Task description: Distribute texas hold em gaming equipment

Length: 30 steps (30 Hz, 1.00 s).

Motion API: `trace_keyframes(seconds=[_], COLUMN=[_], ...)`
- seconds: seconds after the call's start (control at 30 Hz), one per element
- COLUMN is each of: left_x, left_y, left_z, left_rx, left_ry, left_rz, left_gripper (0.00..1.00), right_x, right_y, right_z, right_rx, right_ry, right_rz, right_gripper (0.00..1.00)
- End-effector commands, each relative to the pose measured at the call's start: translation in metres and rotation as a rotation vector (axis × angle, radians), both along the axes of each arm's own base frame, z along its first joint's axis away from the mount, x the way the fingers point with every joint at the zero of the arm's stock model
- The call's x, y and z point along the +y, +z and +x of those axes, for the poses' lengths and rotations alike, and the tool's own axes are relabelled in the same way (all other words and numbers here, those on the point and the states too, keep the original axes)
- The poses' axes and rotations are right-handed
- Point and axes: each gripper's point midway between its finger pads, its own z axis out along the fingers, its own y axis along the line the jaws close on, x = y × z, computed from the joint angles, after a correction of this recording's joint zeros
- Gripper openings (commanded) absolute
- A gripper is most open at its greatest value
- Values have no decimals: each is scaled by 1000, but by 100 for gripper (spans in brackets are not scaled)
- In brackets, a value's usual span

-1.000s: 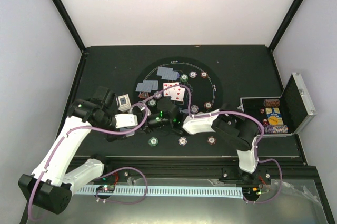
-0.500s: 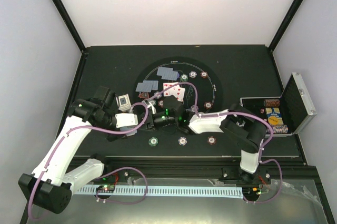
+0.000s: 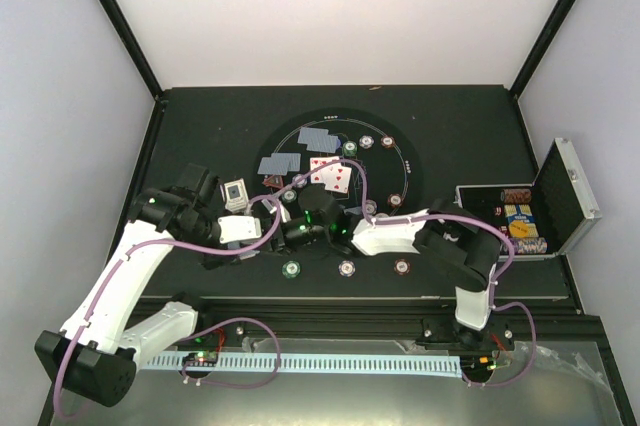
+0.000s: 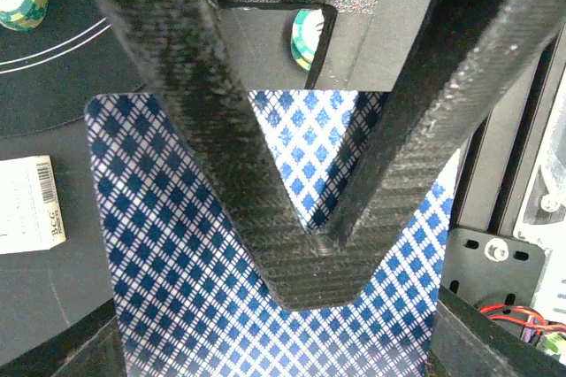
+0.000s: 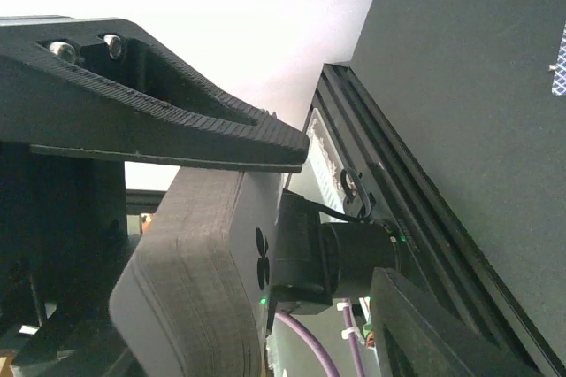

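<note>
Thick diamond-backed card deck (image 4: 150, 218) tight in left jaws, right jaws apart at its layered edge.

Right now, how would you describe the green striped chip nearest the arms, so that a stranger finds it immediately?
Find the round black mat on the black table. Along its near edge three chips lie in a row. The green and white striped chip is the leftmost and the only green one; the middle chip looks dark and white and the right chip looks reddish.
</note>
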Motion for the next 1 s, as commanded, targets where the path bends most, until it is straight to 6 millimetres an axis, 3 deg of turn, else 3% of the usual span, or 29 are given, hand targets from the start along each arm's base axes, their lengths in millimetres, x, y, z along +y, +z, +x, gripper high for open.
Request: trace_keyframes(seconds=[0.0, 0.3, 0.73, 0.97], left_x=[-1, 0, 0, 1], left_y=[9, 9, 7, 6], left_z=[1, 1, 3, 3], left_rx=[-25, -27, -26, -27], left_ry=[-5, -6, -5, -4], left_rz=[-12, -8, -4, 0], left_gripper=[2, 2, 2, 2], right_x=[1, -33, -45, -53], right_y=[-16, -29, -19, -16], right_z=[4, 24, 22, 22], right_rx=[30, 19, 1, -11], right_ry=[-6, -74, -93, -105], right_rz=[-39, -96, -107, -120], right_gripper=[50, 38, 6, 1])
